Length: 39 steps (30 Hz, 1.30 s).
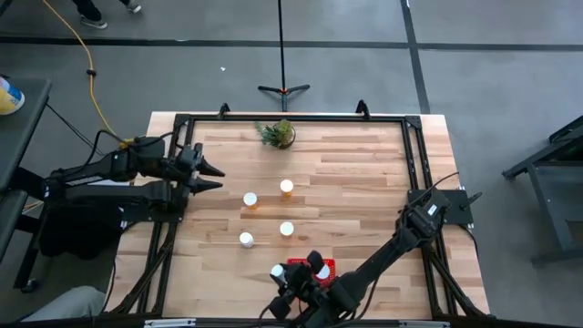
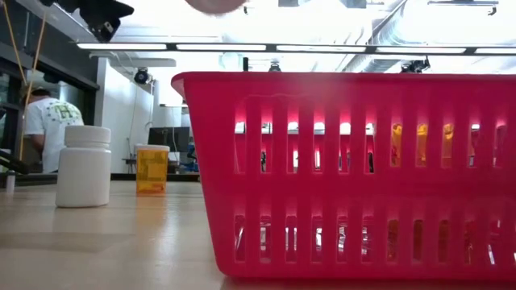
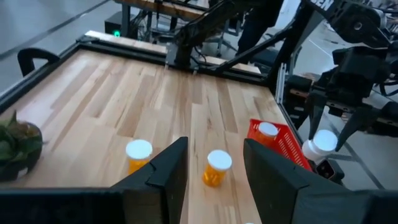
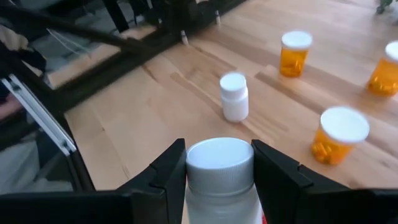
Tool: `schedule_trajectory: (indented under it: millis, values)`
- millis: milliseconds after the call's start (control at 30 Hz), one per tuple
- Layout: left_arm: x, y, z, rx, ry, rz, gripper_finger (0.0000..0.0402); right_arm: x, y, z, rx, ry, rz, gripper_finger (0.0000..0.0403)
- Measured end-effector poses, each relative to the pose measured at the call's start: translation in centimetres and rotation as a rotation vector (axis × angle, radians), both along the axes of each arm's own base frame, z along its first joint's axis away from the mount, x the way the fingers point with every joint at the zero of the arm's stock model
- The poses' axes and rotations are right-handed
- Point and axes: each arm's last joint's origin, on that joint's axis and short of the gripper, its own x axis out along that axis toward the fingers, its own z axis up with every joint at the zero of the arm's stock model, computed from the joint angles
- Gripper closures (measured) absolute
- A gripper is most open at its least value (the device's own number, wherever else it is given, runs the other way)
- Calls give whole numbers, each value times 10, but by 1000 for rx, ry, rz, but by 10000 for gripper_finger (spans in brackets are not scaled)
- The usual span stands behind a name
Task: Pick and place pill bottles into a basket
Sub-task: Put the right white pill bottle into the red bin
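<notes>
You are dealing with small plastic pill bottles; judge them light, stiff and smooth-walled, so they could slip or tip if pinched off-centre. The safest hold looks like a squeeze across the round body just under the cap, as the right gripper [image 4: 219, 167] has it now: its fingers are clamped on a white bottle [image 4: 221, 171], one finger at 9 o'clock of the cap and the other at 3 o'clock, the cap sitting squarely between them.

In the high view that gripper [image 1: 284, 284] hangs at the near edge of the bench [image 1: 355, 173], at about 9 o'clock of the red basket [image 1: 326, 265], which sits near the bench's 6 o'clock edge. The bottle is not over the basket but just outside its wall. At least one bottle already lies in the basket.

Four bottles stand on the bench toward 12 o'clock of the basket: one [image 1: 246, 240], one [image 1: 286, 229], one [image 1: 250, 199] and one [image 1: 287, 187].

The left gripper [image 1: 217, 177] waits at the bench's 9 o'clock side, fingers part open and holding nothing, well apart from the bottles
</notes>
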Motion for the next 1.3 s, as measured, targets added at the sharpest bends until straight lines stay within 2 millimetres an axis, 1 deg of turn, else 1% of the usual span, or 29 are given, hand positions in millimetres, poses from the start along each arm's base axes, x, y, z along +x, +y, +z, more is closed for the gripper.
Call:
schedule_trajectory:
  millis: [167,300,667,767,867,1067,1233,1300]
  values:
    - [-1,0,-14,-39,12,9,211,1,2,-14,30,51,3,260]
    - [-3,0,-20,-51,6,11,211,-2,0,-22,42,118,3,260]
    - [-4,-1,-19,-51,0,10,211,-7,-5,-26,49,208,-6,260]
    - [-4,-1,-19,-51,0,10,211,-7,-7,-32,67,255,-15,260]
    - [-4,-1,-20,-51,0,10,211,-5,-5,-43,83,276,-16,260]
    - [-4,-1,-20,-51,0,10,211,-2,-5,-48,95,270,-20,260]
    - [-4,-1,-20,-51,0,10,211,2,-5,-47,103,240,-16,260]
    - [-4,-1,-20,-51,0,9,211,2,-4,-47,115,236,-11,251]
